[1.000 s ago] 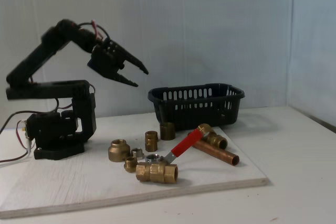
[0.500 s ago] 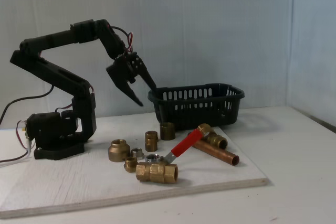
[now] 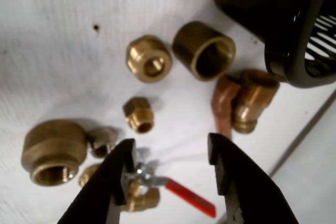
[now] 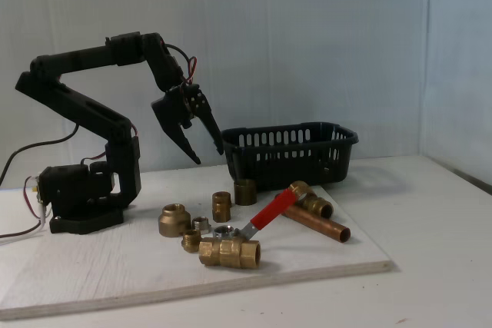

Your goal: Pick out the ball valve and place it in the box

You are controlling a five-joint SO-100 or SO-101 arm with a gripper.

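The gripper hung partly open, holding nothing. The ball valve lay well below the jaws, untouched. It should move over the valve, drop down and squeeze the brass body.

Fixed view: low, side-on, whole board. Wrist view: close, looking down. Shared: brass fittings, basket corner.

Hobby workbench: white board, plain sheet backdrop.
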